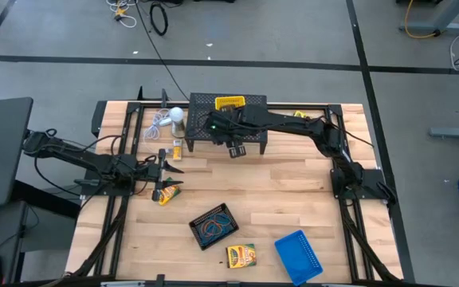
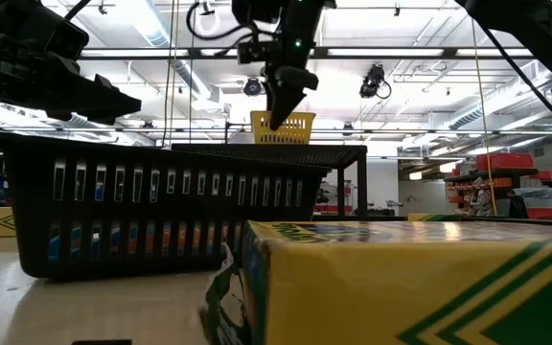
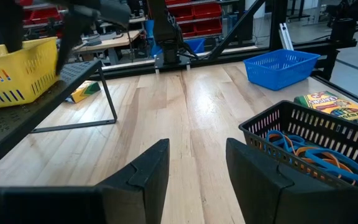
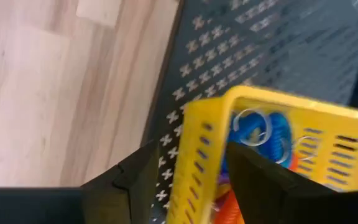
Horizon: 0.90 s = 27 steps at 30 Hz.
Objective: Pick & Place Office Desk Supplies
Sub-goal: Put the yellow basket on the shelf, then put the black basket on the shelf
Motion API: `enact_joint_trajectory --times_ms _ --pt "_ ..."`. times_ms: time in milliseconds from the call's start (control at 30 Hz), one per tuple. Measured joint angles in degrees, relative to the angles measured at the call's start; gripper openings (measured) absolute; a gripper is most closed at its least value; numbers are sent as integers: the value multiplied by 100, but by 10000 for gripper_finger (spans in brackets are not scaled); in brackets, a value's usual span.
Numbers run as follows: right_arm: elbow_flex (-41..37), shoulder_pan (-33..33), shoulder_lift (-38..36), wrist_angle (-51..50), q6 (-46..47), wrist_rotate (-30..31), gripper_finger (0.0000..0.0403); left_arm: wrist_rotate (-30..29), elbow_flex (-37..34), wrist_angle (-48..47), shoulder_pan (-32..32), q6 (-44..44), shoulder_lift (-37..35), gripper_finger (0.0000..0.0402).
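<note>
The yellow mesh tray (image 1: 229,102) stands on top of the large black mesh stand (image 1: 228,127) at the table's far middle, with coloured rubber bands (image 4: 257,134) inside it. My right gripper (image 4: 194,180) hangs over it, pointing down, open, with one finger outside the tray's wall and one inside. The black tray (image 1: 213,226) with rubber bands, the blue tray (image 1: 299,257) and a crayon box (image 1: 241,255) rest on the near part of the table. My left gripper (image 3: 194,180) waits open at the left (image 1: 166,169), holding nothing. My right gripper straddles the yellow tray's side wall (image 4: 201,155) from above, one finger (image 4: 129,180) outside and one finger (image 4: 260,180) inside. A gap shows beside the outer finger. Whether the inner finger touches the wall, I cannot tell. The tray rests on the stand.
A crayon box (image 1: 167,193) lies just near my left gripper, and another (image 1: 176,147) lies to the right of the stand. A white round object with a cord (image 1: 176,114) sits at the far left. Bare wood (image 1: 293,183) spreads across the table's middle.
</note>
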Motion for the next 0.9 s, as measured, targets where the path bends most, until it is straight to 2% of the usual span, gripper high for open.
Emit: enact_joint_trajectory --times_ms 200,367,633,800,900 --pt "2 71 -300 44 84 99 195 0 0 -43 0 -37 4 164" --pt "4 393 -713 -151 400 103 194 0 0 -86 -1 -37 4 164" --pt "9 1242 -1327 -1297 1583 89 194 0 0 -105 -2 -39 4 164" --pt "-88 1753 -1420 -1983 2496 -309 194 2 0 -110 -1 -63 4 164" --pt "-339 2093 -1426 -1906 2873 -824 194 13 0 -127 -2 -81 4 164"
